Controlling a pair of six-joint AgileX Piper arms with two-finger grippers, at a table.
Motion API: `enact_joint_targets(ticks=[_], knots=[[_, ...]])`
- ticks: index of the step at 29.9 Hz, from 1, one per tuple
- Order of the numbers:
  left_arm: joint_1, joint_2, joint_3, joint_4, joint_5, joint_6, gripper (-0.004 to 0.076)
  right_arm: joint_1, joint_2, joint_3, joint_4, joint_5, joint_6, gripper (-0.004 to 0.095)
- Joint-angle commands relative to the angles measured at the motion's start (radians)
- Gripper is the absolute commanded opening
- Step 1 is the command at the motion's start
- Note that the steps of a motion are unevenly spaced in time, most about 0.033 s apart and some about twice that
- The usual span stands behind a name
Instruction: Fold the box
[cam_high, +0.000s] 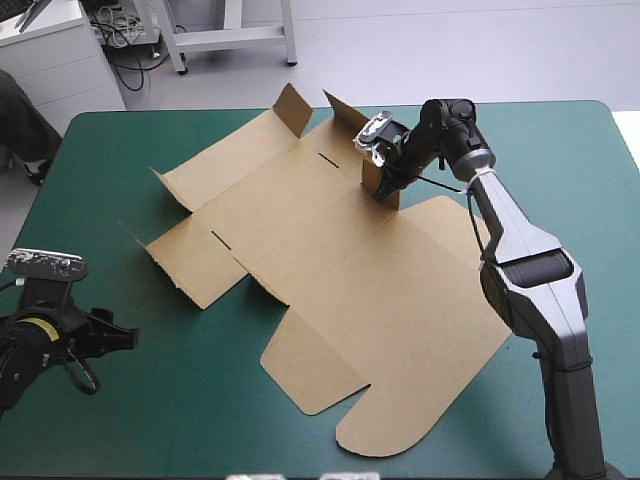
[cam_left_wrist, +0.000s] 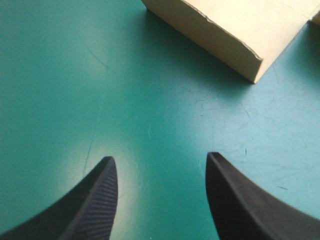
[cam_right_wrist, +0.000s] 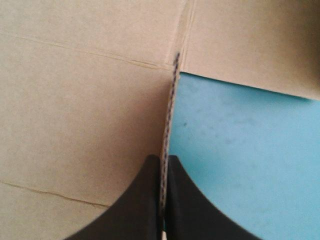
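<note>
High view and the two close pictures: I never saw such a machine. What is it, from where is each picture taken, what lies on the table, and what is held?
It is a robot with two arms at a teal-green table. The high view looks down from above and behind it. The other two pictures come from a camera on each wrist, looking along that arm's gripper. On the table lies a box, a cut sheet of brown board, mostly flat. The right gripper is shut on one upright flap of it. The left gripper is open, holds nothing, and hangs over bare table.
</note>
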Motion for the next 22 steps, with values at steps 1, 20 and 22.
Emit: enact_joint_targets(ticks=[1, 20, 22], knots=[[0.002, -0.002, -0.031, 0.025, -0.021, -0.003, 0.038, -0.003, -0.07, -0.034, 0.094, 0.005, -0.205, -0.0023], [0.002, -0.002, -0.127, 0.112, 0.045, -0.003, 0.038, 0.041, -0.137, -0.015, 0.153, 0.009, -0.423, -0.0024], [0.002, -0.002, -0.137, 0.11, 0.05, -0.003, 0.038, 0.08, -0.158, 0.02, 0.093, 0.009, -0.489, -0.0024]])
